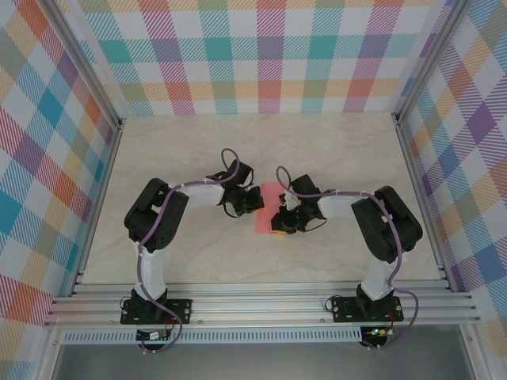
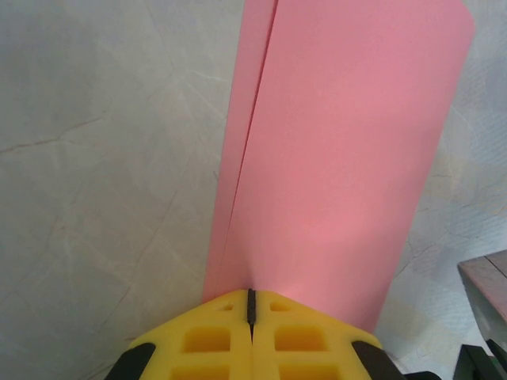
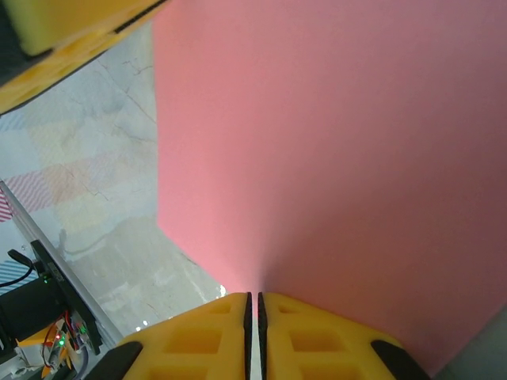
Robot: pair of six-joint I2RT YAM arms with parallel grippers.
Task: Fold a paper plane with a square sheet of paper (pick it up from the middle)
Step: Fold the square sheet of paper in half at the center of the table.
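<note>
The square sheet of paper [image 1: 270,192] is salmon pink and lies doubled over into a long rectangle between my two grippers at mid-table. In the left wrist view the sheet [image 2: 341,158] shows two layers with a slightly offset edge on its left side. My left gripper [image 2: 252,297] is shut on the middle of the sheet's left edge, and sits at its left side [image 1: 255,199] from above. My right gripper [image 3: 253,299] is slightly open at the pink sheet [image 3: 333,158] on the other side [image 1: 279,222]. No paper plane shape is in view.
The pale marbled table [image 1: 198,150] is walled by plaid panels, with an aluminium rail [image 1: 261,305] along the near edge. The left gripper's yellow fingers [image 3: 63,32] cross the top left of the right wrist view. Bare table [image 2: 103,158] lies beside the sheet.
</note>
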